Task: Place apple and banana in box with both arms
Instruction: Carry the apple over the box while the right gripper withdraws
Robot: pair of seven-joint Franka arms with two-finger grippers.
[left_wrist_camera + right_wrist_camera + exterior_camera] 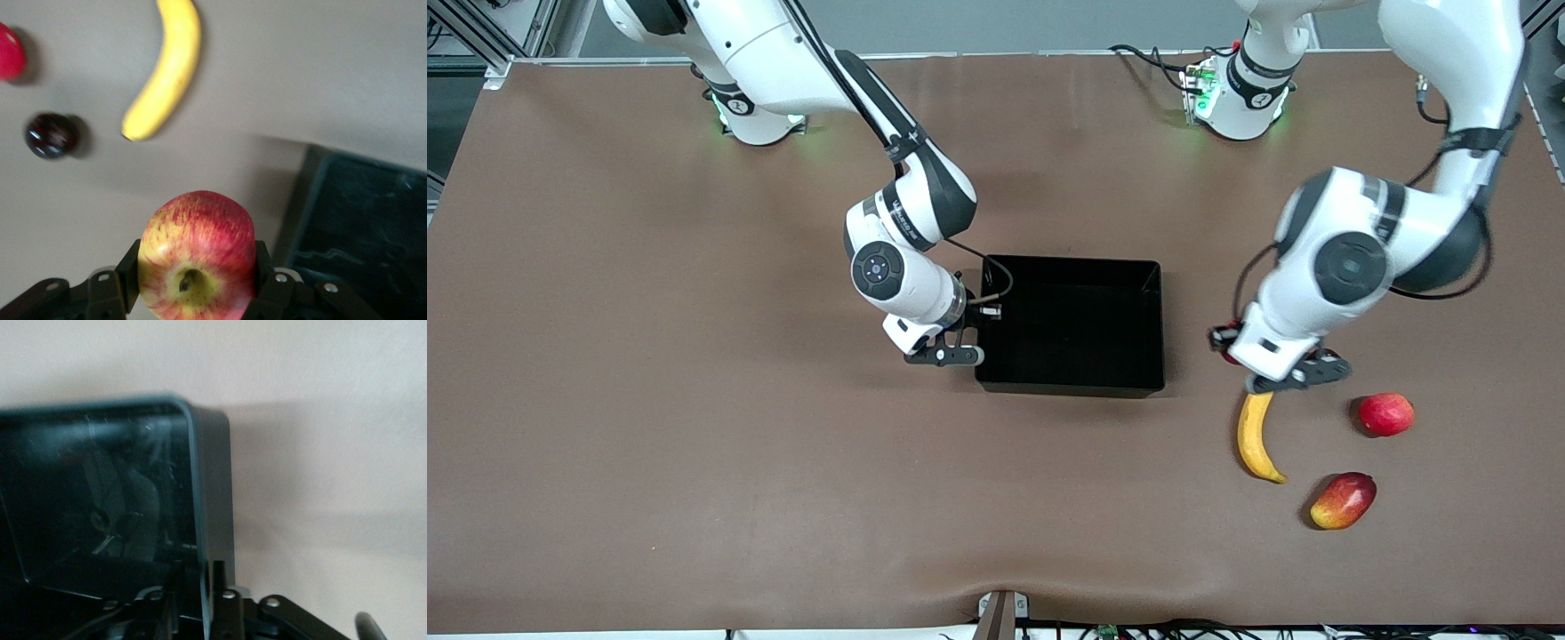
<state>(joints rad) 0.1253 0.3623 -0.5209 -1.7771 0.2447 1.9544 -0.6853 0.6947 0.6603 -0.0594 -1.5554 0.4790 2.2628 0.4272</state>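
Over the table between box (1073, 324) and banana (1256, 438), the left pincer (199, 280) clamps the apple (197, 252), lifted for carrying. At the box's wall the right pincer (949, 355) is opening.

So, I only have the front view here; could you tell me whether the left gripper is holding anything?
Observer: Yes. The left wrist view shows the left gripper shut on the apple, up over the table by the banana.
Operator: Thank you. Is anything hidden under that arm?
Observer: A dark round thing lies on the table near the banana. The right gripper is at the box wall toward the right arm's end.
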